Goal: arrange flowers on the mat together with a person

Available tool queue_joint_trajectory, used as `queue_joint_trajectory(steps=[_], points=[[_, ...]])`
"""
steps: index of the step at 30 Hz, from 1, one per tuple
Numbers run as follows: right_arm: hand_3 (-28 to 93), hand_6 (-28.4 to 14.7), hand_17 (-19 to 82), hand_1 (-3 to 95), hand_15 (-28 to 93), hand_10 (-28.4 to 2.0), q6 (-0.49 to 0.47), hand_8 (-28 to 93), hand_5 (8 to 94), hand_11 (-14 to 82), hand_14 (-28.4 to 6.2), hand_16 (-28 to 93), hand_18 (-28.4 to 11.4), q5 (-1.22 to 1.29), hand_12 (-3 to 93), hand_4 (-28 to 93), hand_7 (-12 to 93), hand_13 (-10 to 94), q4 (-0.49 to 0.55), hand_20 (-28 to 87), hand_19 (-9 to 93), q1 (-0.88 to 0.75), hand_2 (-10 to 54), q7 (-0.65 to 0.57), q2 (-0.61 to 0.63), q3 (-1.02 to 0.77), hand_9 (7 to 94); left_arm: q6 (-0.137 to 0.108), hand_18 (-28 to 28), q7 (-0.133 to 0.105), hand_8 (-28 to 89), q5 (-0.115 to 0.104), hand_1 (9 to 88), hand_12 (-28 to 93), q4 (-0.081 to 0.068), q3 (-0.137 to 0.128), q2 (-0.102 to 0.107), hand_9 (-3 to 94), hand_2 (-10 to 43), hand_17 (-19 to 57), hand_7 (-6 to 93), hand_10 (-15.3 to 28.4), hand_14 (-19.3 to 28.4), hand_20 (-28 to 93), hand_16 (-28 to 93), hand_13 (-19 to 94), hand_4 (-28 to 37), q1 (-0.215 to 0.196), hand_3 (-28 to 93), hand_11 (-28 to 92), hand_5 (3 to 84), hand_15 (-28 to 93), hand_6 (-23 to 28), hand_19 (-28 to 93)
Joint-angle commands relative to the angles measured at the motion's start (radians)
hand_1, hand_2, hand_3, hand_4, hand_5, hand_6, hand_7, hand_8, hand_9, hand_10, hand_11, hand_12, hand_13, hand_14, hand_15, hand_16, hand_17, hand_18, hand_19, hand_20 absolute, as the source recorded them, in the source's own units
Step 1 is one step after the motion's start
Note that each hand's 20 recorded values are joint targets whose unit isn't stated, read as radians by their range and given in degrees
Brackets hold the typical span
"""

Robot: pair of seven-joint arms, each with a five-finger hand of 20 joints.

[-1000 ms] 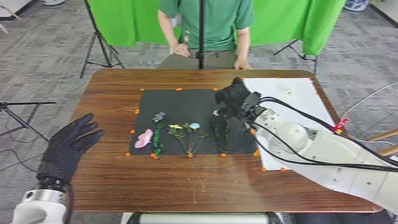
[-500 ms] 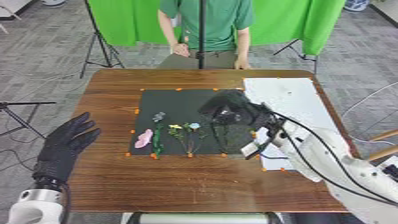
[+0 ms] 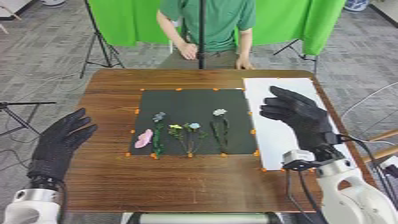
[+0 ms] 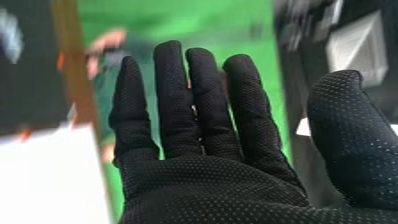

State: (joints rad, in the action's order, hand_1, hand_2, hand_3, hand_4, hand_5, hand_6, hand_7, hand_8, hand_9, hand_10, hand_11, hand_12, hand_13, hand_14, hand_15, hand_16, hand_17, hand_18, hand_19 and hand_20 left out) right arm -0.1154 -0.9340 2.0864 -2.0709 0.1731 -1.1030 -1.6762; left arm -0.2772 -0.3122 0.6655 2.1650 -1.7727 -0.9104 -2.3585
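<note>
1. Stretching across the head view, the brown wooden table point(image 3: 178, 187) carries everything below; take the dark mat's middle as a clock's centre, with 12 o'clock pointing away from the robot.
2. The dark mat point(image 3: 191, 102) bears all the task's flowers, laid out from 8 o'clock round to the 1-2 o'clock side.
3. The white sheet point(image 3: 266, 92) lies just beside the mat, at 3 o'clock.
4. The right hand point(image 3: 306, 117) is at 3 o'clock, over the white sheet, its fingers aimed towards 10 or 11. In the right wrist view, the right hand point(image 4: 213, 185) is wide open: fingers straight, thumb well apart, palm bare, nothing held.
5. The left hand point(image 3: 55, 150) is between 8 and 9 o'clock, beyond the mat's edge, loosely open and empty, fingertips towards 1.
6. The white flower point(image 3: 219, 112) has its head between 1 and 2 o'clock, its green stem running down to 5.
7. The grey-blue flower point(image 3: 159, 116) has its head near 9 o'clock, its leafy stem reaching down towards 7.
8. The yellow flower point(image 3: 175, 127) and the pale blue flower point(image 3: 195, 126) lie side by side near the centre, their thin stems drawing together towards 6.
9. The pink bloom point(image 3: 144, 139) lies at 8 o'clock.
10. Small orange markers point(image 3: 189, 155) dot the mat's rim.
</note>
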Motion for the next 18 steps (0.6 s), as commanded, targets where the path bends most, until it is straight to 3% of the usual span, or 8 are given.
queue_joint_trajectory(steps=[1,3,6,11,13,15,18], points=[[90,-3.9,15,13.8,28,-15.3,0.002,-9,49.4,13.6,-13.6,25,-21.2,-0.046,23.6,-21,15,42,-0.014,27,47,-0.187,10.3,-0.046,-0.049,-0.212,49.8,-0.004,23.1,-0.012,-8,-0.009,28.3,14,0.001,0.014,-0.016,35.5,4.6,-2.7,17.3,14.3,17.9,4,-2,33,-25.5,-0.018,69,29,41.7,35,4.5,51],[90,-3.9,14,13.8,29,-15.4,0.000,-9,49.4,14.5,-13.5,25,-21.1,-0.057,24.1,-21,16,41,-0.010,27,47,-0.197,10.2,-0.050,-0.063,-0.224,49.9,-0.012,23.1,-0.010,-8,-0.008,28.3,14,0.002,0.015,-0.025,35.5,4.6,-2.7,17.3,14.3,17.9,4,-2,33,-25.5,-0.018,69,29,41.7,35,4.5,51],[90,-3.9,14,14.0,30,-15.5,0.022,-9,49.4,15.9,-13.4,26,-21.2,-0.054,24.4,-21,17,42,-0.011,27,48,-0.203,10.1,-0.047,-0.071,-0.231,50.1,-0.003,23.2,-0.003,-8,-0.005,28.3,14,-0.004,0.022,-0.029,35.5,4.6,-2.8,17.3,14.3,17.9,4,-2,33,-25.5,-0.005,69,29,41.8,35,4.5,51],[90,-3.9,14,14.5,32,-15.6,-0.035,-10,49.8,17.3,-13.4,25,-21.2,-0.083,24.5,-21,18,42,-0.020,28,49,-0.197,10.1,-0.077,-0.102,-0.240,50.7,-0.019,23.1,-0.011,-8,-0.016,28.2,14,0.002,0.018,-0.040,35.6,4.6,-2.7,17.3,14.3,18.0,4,-2,33,-25.5,-0.023,69,29,41.8,35,4.5,51],[90,-3.9,14,14.6,32,-15.6,-0.039,-10,49.9,17.5,-13.4,25,-21.2,-0.097,24.5,-21,18,42,-0.021,28,49,-0.198,10.1,-0.080,-0.105,-0.248,50.7,-0.012,23.1,0.000,-8,-0.008,28.3,14,-0.001,0.020,-0.044,35.6,4.6,-2.8,17.3,14.3,18.0,4,-2,33,-25.5,-0.014,69,29,41.8,35,4.5,51],[90,-3.9,14,14.7,32,-15.6,-0.004,-10,50.0,17.7,-13.4,25,-21.2,-0.078,24.4,-21,18,42,-0.021,28,49,-0.189,10.1,-0.074,-0.088,-0.231,50.9,-0.004,23.1,-0.003,-8,-0.007,28.3,14,-0.009,0.032,-0.038,35.6,4.6,-2.7,17.3,14.3,18.0,4,-2,33,-25.5,0.007,69,29,41.8,35,4.5,51],[90,-3.9,14,14.9,32,-15.5,-0.016,-10,50.1,18.1,-13.4,25,-21.2,-0.081,24.3,-21,19,42,-0.024,28,50,-0.172,10.0,-0.086,-0.089,-0.221,51.1,-0.010,23.1,0.000,-8,-0.007,28.3,14,-0.005,0.029,-0.039,35.6,4.6,-2.8,17.3,14.3,18.0,4,-2,33,-25.5,0.001,69,29,41.8,35,4.5,51]])
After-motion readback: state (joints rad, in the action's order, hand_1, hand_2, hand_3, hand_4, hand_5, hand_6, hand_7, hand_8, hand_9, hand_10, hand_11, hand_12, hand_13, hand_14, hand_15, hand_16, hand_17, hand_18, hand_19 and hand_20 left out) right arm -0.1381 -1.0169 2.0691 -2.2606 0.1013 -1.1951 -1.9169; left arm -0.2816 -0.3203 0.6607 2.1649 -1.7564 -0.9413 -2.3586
